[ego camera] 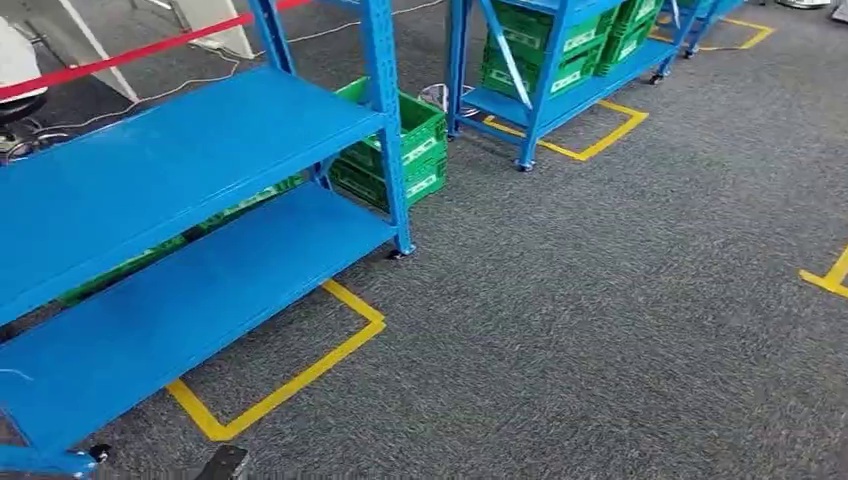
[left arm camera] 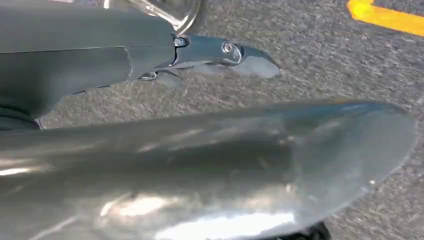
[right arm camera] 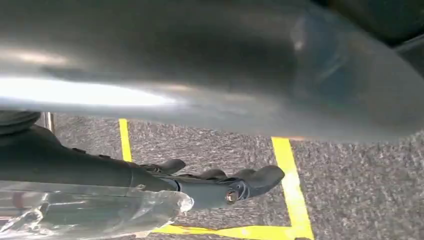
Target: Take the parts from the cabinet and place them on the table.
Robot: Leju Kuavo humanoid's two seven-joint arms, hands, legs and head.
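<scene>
Your head view looks down on a blue shelf rack (ego camera: 180, 200) to the robot's left, both of its visible shelves bare, standing over a yellow floor marking (ego camera: 290, 375) on grey carpet (ego camera: 600, 330). Green crates (ego camera: 400, 140) sit on the floor behind the rack's far post, and more green crates fill a second blue rack (ego camera: 560, 60) further off. No worktop can be seen here.

The parts already seem to be in the robot's grasp. At the right wrist, the right hand (right arm camera: 215, 185) lies alongside a clear plastic bag (right arm camera: 95, 212); the bag presses against the palm side and something dark shows inside it, but you cannot tell from this angle whether the fingers are clamped on it or merely lying along it. At the left wrist, the left hand (left arm camera: 220, 55) hangs over the carpet with a bit of clear plastic (left arm camera: 170, 12) at the picture's edge; its grasp is likewise not readable.

Both arms appear to hang at the robot's sides, pointing at the floor. My judgement: the carry leg is under way, and the coming move depends on turning until the worktop comes into view ahead, away from the rack on the left.
</scene>
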